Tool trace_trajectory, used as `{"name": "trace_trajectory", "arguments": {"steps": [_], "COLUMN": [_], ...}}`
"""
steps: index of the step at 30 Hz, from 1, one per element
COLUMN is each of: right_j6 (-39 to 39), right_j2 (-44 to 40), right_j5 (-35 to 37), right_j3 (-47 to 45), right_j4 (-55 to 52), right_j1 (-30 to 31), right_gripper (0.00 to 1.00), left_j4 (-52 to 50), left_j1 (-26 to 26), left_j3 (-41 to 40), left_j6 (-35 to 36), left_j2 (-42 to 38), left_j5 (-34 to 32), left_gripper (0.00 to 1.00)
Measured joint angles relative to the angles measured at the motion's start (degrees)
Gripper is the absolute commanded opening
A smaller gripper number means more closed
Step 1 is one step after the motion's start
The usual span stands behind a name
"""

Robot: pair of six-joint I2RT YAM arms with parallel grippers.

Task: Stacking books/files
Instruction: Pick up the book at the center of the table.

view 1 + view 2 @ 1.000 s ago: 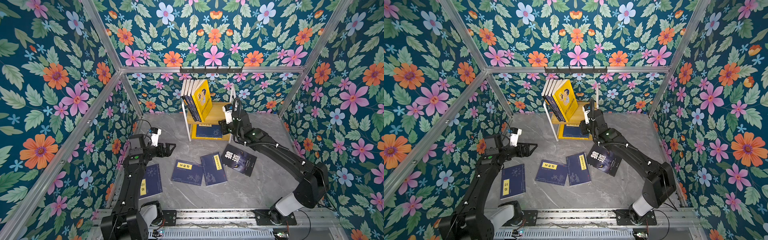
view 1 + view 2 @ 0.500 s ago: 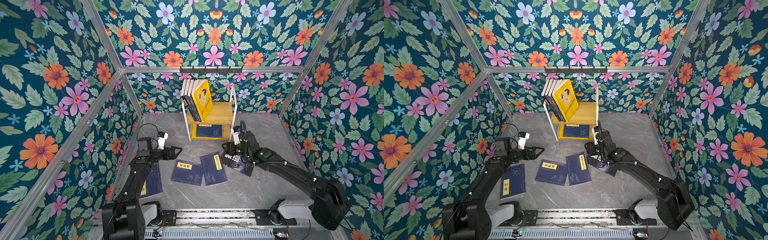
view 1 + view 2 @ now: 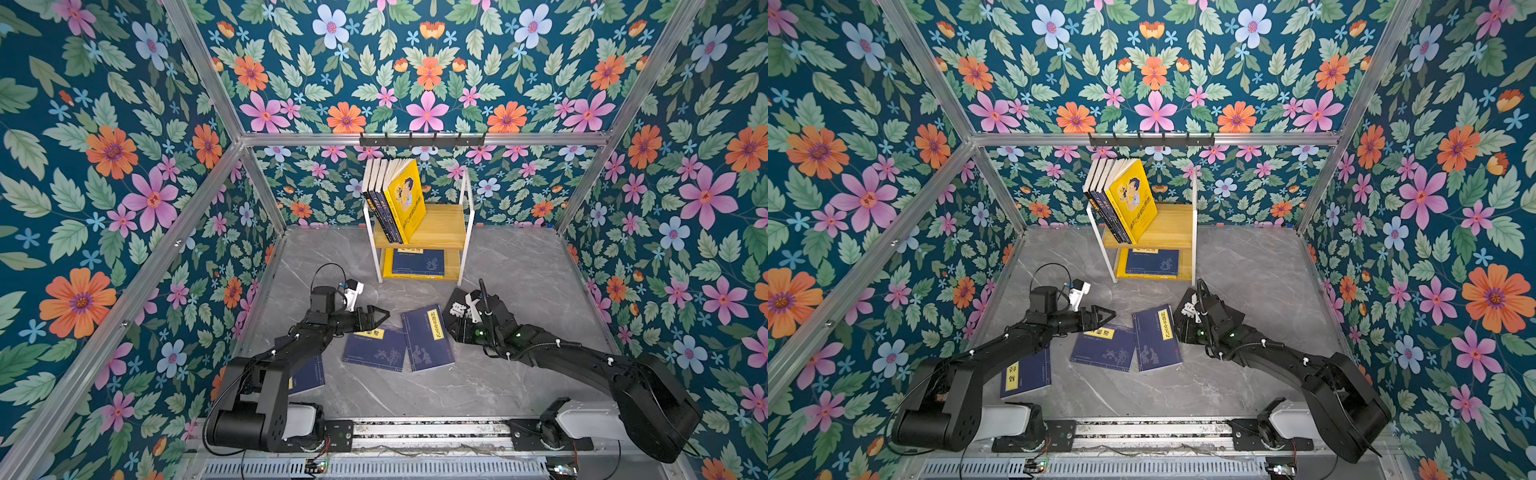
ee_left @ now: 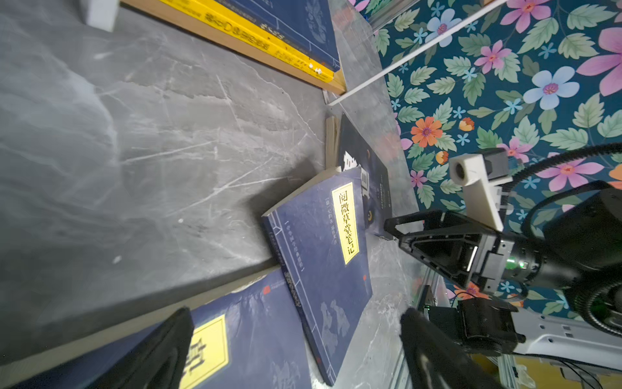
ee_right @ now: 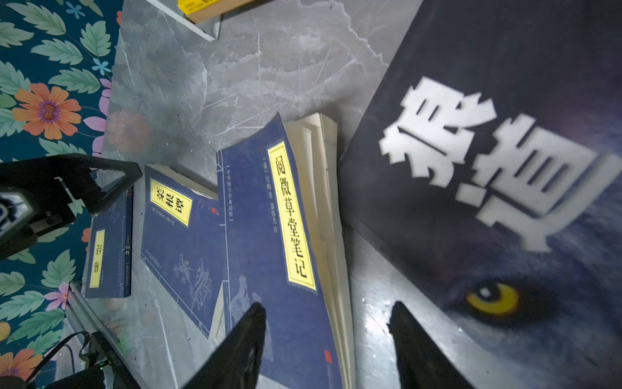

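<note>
Right pincer (image 5: 326,304) dropped from shelf (image 3: 440,226) — parted above navy book (image 5: 269,235).

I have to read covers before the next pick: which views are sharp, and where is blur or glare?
Right wrist: long-label navy book crisp, black book soft, close to lens. Left wrist: same label readable, nearest navy book and the left tool's fingers blurred. Both top views: evenly lit, sharp, labels small.
</note>
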Motion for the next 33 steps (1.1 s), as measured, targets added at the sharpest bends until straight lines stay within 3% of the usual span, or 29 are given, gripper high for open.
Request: {"name": "trace_trajectory", "arguments": {"steps": [4, 9, 17, 25, 30, 33], "right_j6": [2.0, 3.1, 3.4, 4.0, 4.3, 4.5], "right_j2": [3.8, 7.9, 14.6, 20.8, 22.9, 23.8], "right_j5": [-1.0, -2.2, -2.5, -3.8, -3.9, -3.8], "right_j3": [-0.9, -0.9, 0.2, 2.8, 3.7, 4.3], "right_j4": [3.7, 7.8, 13.7, 20.7, 23.3, 24.1], "right_j1": [0.7, 1.5, 2.7, 4.4, 5.2, 5.6], "right_gripper": [0.50, 0.37, 0.34, 0.32, 0.32, 0.32], "left_j4": [6.0, 9.8, 6.9, 3.2, 2.4, 1.4], "left_j1": [-1.4, -2.7, -2.7, -4.0, -5.5, -6.0], "left_j3": [0.9, 2.7, 6.6, 9.1, 9.3, 9.5], "left_j6": [-4.6, -8.2, -8.8, -8.8, -9.2, -9.8], "left_j2": [4.2, 8.9, 14.6, 18.9, 20.1, 20.0], "left_j5": [-0.2, -1.0, -3.5, -4.7, -5.1, -5.2], "left_gripper": [0.94, 0.90, 0.75, 0.68, 0.54, 0.36]}}
